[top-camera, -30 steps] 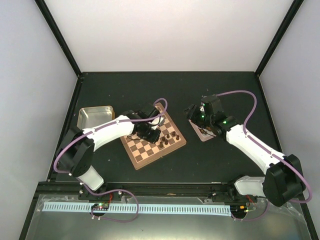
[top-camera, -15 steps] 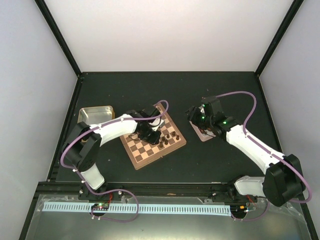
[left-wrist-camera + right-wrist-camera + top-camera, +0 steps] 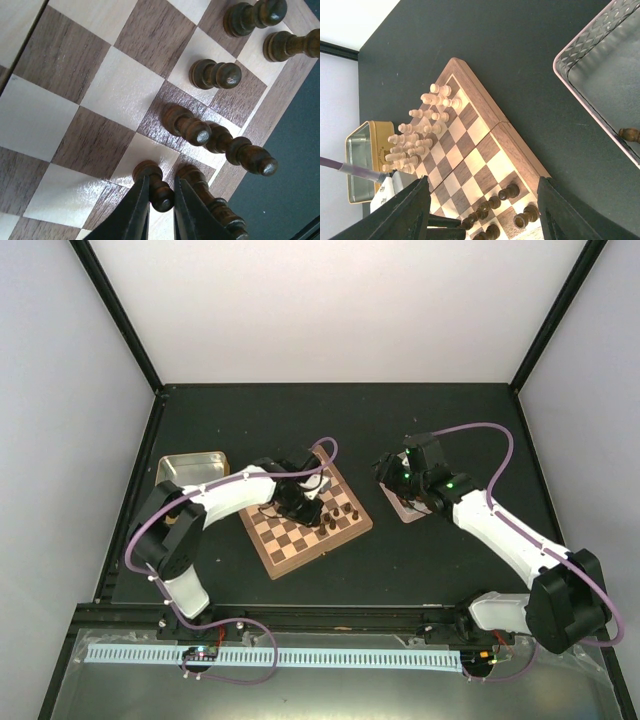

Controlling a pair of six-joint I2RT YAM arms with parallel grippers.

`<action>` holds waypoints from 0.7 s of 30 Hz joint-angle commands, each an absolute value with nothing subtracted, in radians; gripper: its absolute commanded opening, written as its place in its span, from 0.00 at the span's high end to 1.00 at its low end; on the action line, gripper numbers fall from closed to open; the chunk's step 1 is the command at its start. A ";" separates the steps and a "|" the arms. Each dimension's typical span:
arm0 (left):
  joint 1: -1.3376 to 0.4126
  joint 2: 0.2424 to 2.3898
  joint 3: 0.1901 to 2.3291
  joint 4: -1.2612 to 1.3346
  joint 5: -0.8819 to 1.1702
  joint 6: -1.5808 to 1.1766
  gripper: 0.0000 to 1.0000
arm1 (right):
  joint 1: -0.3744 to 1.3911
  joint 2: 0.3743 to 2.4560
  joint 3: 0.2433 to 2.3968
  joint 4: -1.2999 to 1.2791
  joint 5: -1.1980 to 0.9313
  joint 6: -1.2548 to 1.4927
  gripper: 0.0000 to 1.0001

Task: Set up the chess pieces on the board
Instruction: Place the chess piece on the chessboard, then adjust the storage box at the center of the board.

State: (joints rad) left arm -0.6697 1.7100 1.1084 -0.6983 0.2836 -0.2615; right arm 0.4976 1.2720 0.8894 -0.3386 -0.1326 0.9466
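Observation:
The board [image 3: 320, 535] lies at the table's middle. Several dark brown chess pieces [image 3: 338, 518] stand near its right edge. In the left wrist view my left gripper [image 3: 161, 200] is shut on a dark pawn [image 3: 159, 189], which stands on a pale square beside other dark pieces [image 3: 215, 74]. In the top view that gripper [image 3: 300, 502] is low over the board. My right gripper [image 3: 386, 470] is open and empty above the silver tin [image 3: 410, 506]. Its wrist view shows the board [image 3: 470, 135], cream pieces [image 3: 415, 135] at the far side and dark pieces [image 3: 495, 204] at the near side.
The gold-sided tin [image 3: 190, 472] sits left of the board and also shows in the right wrist view [image 3: 362, 165]. The silver tin's rim [image 3: 590, 55] shows at the upper right there, with one dark piece [image 3: 630, 134] lying inside.
My left arm's elbow has swung in and its gripper has shifted slightly over the board's right part. The right arm has hardly moved.

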 commanded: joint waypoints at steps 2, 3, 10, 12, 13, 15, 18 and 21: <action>-0.664 1.723 1.135 -0.697 0.285 -0.246 0.78 | 0.493 1.246 0.893 -0.347 -0.106 0.930 0.41; -0.664 1.718 1.132 -0.699 0.277 -0.248 0.75 | 0.493 1.244 0.894 -0.352 -0.105 0.929 0.41; -0.649 1.651 1.134 -0.706 0.254 -0.271 0.64 | 0.491 1.233 0.903 -0.386 -0.048 0.889 0.41; -0.641 1.623 1.138 -0.707 0.244 -0.280 0.61 | 0.487 1.241 0.913 -0.411 -0.004 0.843 0.40; -0.635 1.607 1.137 -0.707 0.237 -0.286 0.60 | 0.482 1.253 0.922 -0.434 0.021 0.814 0.40; -0.625 1.566 1.133 -0.703 0.223 -0.299 0.58 | 0.472 1.290 0.942 -0.497 0.074 0.751 0.40; -0.601 1.487 1.108 -0.679 0.198 -0.320 0.57 | 0.465 1.370 0.965 -0.586 0.165 0.671 0.41; -0.577 1.398 1.074 -0.648 0.183 -0.336 0.56 | 0.465 1.471 0.988 -0.635 0.196 0.609 0.48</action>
